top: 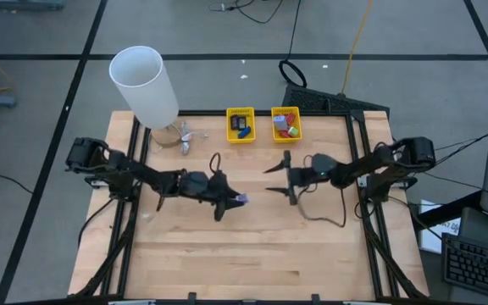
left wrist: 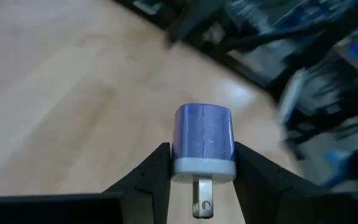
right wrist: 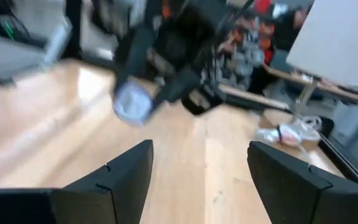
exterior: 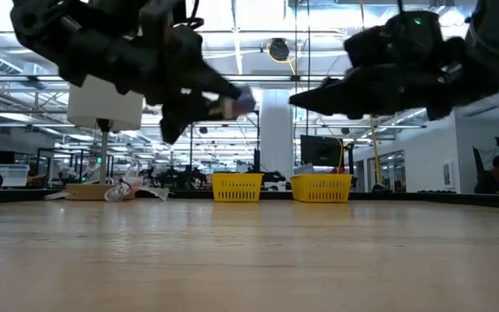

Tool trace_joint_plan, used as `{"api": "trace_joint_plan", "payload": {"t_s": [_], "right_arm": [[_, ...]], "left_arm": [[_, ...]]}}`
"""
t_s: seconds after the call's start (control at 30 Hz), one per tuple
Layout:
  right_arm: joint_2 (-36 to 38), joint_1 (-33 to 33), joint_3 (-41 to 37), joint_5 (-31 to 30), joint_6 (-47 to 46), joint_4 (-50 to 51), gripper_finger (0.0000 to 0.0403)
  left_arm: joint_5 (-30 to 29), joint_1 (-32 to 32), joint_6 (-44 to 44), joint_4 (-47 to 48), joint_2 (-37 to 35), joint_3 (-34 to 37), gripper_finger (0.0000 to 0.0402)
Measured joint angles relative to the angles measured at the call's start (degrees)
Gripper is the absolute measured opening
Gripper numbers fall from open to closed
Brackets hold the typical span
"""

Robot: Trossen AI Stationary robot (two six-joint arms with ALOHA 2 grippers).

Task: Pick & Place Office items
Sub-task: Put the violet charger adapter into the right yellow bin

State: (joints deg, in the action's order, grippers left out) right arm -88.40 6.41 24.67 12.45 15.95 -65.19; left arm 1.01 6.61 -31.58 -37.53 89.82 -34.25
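A small lavender-blue charger plug (left wrist: 204, 140) with a white base and metal prongs sits between the fingers of my left gripper (left wrist: 202, 180). In the high view, my left gripper (top: 232, 200) is over the table's middle with the charger (top: 241, 199) at its tip. In the low view, the charger (exterior: 239, 102) is well above the tabletop. My right gripper (top: 276, 176) is open and holds nothing, a little to the right of the left one and facing it. The right wrist view looks past its spread fingers (right wrist: 201, 168) at the charger (right wrist: 132, 102). Other small coloured items lie in the two yellow baskets. My left gripper pinches the charger between its two fingers (left wrist: 157, 171), on the opposite sides of the body near the white base (left wrist: 204, 167). The fingers reach roughly level from the table's left. The charger is lifted clear, its blue end pointing away from the wrist and its prongs (left wrist: 202, 198) toward the wrist.
Two yellow mesh baskets (top: 241, 125) (top: 285, 124) stand side by side at the far edge, holding small coloured items. A tall white cylinder (top: 145, 85) stands at the far left corner, with a crumpled clear wrapper (top: 183, 137) beside it. Bare wood stretches toward the near edge.
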Motion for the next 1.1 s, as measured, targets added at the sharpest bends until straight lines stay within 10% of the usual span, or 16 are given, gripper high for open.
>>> {"api": "trace_joint_plan", "payload": {"t_s": [0.23,1.1], "right_arm": [[0.0,-6.4,10.0,-10.7,4.5,19.1,0.0262],[-2.8,-13.7,12.2,-10.9,15.3,13.2,0.0251]], "left_arm": [[8.5,-2.7,-1.9,-0.1,0.0,-2.7,0.0142],[8.8,-3.2,-1.6,8.2,4.4,-12.7,0.0146]]}}
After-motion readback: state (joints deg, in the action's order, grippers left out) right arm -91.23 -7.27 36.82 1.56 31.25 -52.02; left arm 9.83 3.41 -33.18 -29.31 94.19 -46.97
